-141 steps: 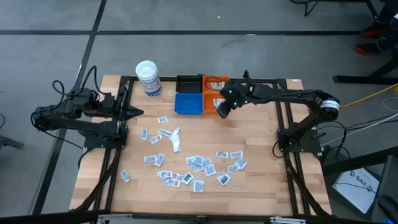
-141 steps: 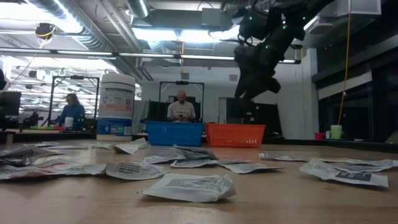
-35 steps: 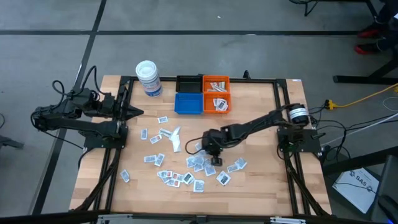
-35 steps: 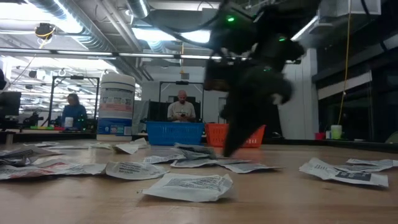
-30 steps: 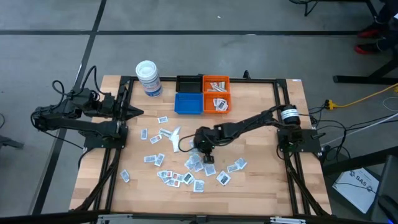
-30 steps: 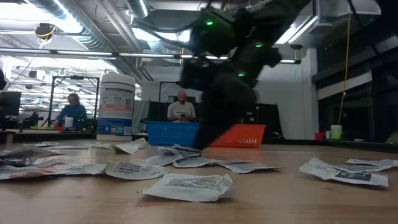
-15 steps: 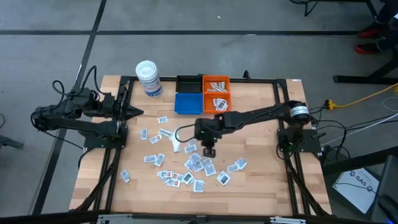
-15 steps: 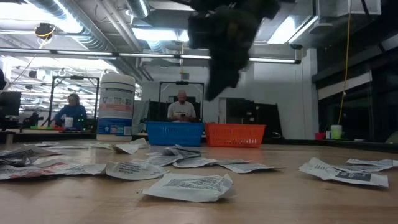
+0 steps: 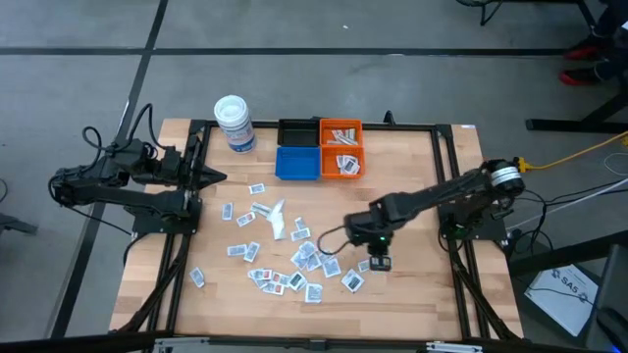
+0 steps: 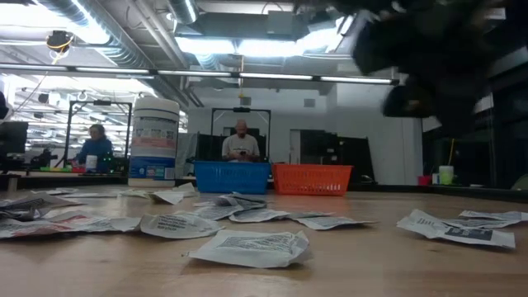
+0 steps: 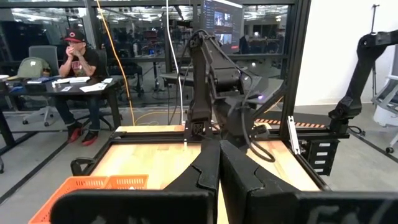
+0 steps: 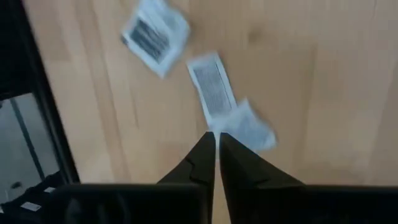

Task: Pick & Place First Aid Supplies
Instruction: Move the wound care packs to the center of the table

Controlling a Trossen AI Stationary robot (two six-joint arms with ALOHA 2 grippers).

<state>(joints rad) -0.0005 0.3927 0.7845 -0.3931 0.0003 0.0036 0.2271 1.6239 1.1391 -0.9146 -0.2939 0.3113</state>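
Note:
Many small white sachets (image 9: 304,260) lie flat and scattered over the middle of the wooden table (image 9: 412,304). In the low view they show close up (image 10: 252,247). My right gripper (image 9: 379,261) hangs above the table toward its near right, fingers pointing down and shut (image 12: 216,134). Directly beneath its tips lie three loose sachets (image 12: 211,84), and nothing shows between the fingers. In the low view this gripper is a dark blur high on the right (image 10: 429,74). My left gripper (image 9: 218,177) waits shut at the table's left edge (image 11: 219,149).
At the far edge stand a blue bin (image 9: 297,164), an orange bin (image 9: 341,157) with a few sachets in it, a black bin (image 9: 297,132) and a white lidded tub (image 9: 235,123). People sit in the room beyond the table (image 10: 241,144).
My right gripper was down among the sachets in the middle of the table. It has risen clear of them and then swung toward the table's right and near edges, and now hangs over the sachets at the near right.

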